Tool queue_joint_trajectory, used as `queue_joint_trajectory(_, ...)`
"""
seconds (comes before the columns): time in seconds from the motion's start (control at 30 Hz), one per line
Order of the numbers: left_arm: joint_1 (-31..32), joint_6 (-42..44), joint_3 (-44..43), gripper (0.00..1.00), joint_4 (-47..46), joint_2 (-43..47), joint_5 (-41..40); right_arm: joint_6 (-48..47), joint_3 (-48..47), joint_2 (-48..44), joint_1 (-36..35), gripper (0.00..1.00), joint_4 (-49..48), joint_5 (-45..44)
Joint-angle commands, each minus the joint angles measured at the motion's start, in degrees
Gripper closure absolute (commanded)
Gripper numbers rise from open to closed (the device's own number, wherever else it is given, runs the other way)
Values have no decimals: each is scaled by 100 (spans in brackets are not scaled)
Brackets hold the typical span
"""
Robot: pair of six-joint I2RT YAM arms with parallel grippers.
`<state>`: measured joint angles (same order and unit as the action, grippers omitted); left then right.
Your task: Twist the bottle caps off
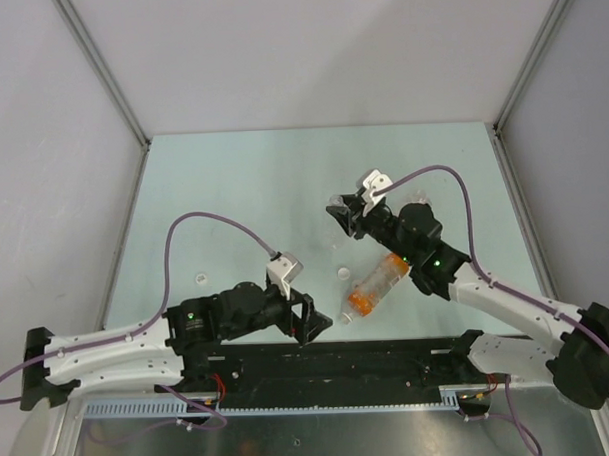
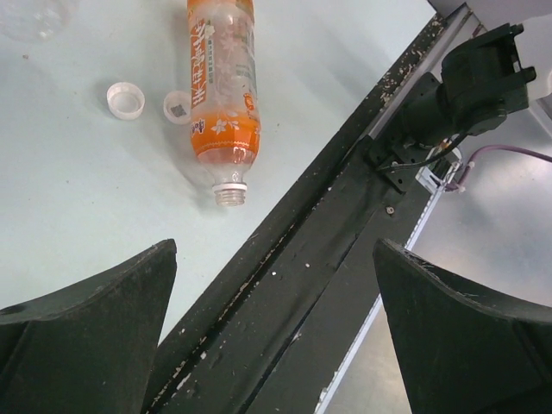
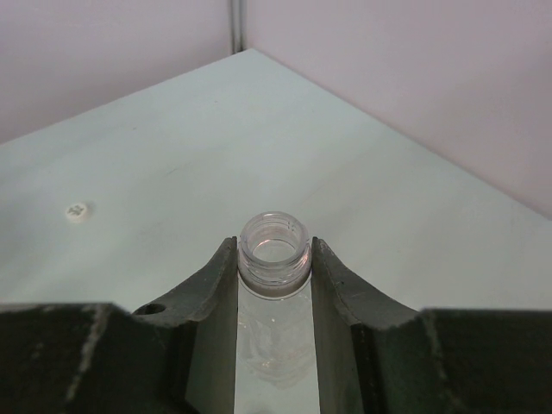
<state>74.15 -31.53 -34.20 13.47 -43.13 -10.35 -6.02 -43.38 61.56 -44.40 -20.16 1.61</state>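
From above, the orange bottle (image 1: 375, 289) lies on its side near the middle of the near edge, between left gripper (image 1: 313, 326) and right gripper (image 1: 344, 209). Left wrist: my jaws stand wide apart, empty; two caps (image 2: 126, 100) sit beside the capless orange bottle. Right wrist: jaws clamped under the clear bottle (image 3: 274, 252)'s open neck; I judge it light, thin and slippery, so the stiff neck suits gripping

The label on the orange bottle (image 2: 226, 129), lying near the table's near edge, bears vertical white characters too blurred to read, the raised mark on a white cap (image 3: 78, 210) is likewise illegible, and no other text or number reads.
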Motion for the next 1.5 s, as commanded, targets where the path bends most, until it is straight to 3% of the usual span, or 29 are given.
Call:
queue_joint_trajectory(0.0, 42, -24, -277, 0, -56, -111, -102, -331, -211, 383, 69, 100, -1067, -412)
queue_joint_trajectory(0.47, 63, -84, -127, 1, -21, 56, -77, 158, -610, 1864, 997, 100, -1566, -303)
queue_joint_trajectory(0.77, 61, -7, -155, 1, 44, 63, -120, 480, -646, 2486, 1032, 84, -1506, -711)
queue_joint_trajectory(0.93, 62, -58, -131, 1, 96, 97, -105, 572, -646, 2553, 1007, 66, -1440, -809)
queue_joint_trajectory(1.23, 64, -174, -14, 1, 122, 336, -100, 690, -646, 2163, 909, 8, -1127, -775)
queue_joint_trajectory(1.3, 60, -170, -10, 1, 123, 335, -99, 712, -646, 1946, 894, 2, -1037, -694)
queue_joint_trajectory(1.47, 62, -158, -35, 1, 132, 219, -79, 890, -677, 1100, 852, 1, -670, -617)
